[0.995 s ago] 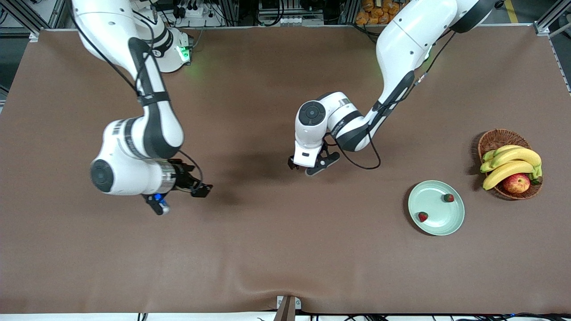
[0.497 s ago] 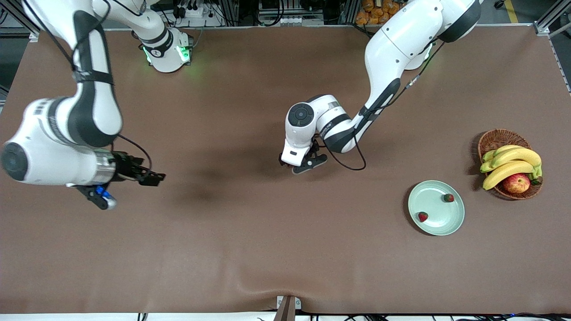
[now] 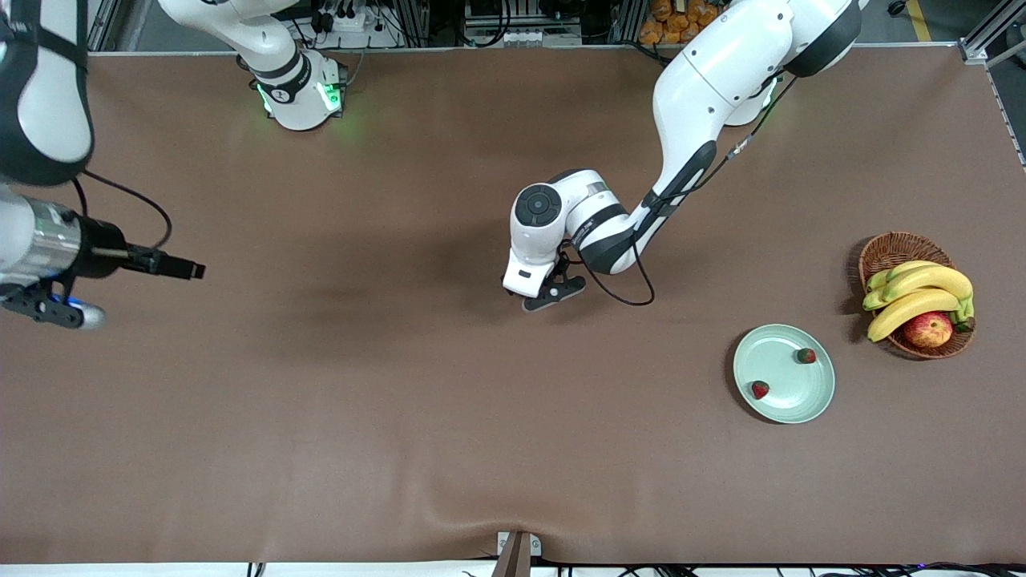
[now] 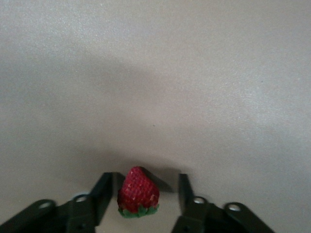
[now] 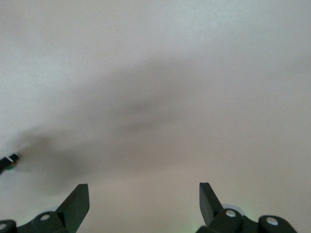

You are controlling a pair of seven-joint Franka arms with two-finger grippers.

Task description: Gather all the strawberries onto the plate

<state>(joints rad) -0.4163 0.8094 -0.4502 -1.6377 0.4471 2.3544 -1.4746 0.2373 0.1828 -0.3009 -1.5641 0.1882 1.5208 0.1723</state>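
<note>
- Two strawberries [image 3: 760,389] already lie in the plate [image 3: 817,401], which sits toward the left arm's end of the counter [image 3: 401,449], nearer the front camera than the counter's middle and just beside the wicker basket [image 3: 890,248] of bananas [image 3: 914,292] and an apple [image 3: 928,329].
- The third strawberry [image 4: 138,193] is at the counter's middle, seen only in the left wrist view, lying between the fingers [image 4: 100,194] of the left end effector [image 4: 141,196].
- That end effector is low over the berry, its jaws narrowly spread with a gap on each side, not yet gripping.
- The step in hand looks like the grasp of the last berry; next it calls for closing gently, lifting, and carrying toward the plate.
- The right end effector [image 5: 144,198] is moving up and away with jaws wide over the bare counter by the edge at the right arm's end.
</note>
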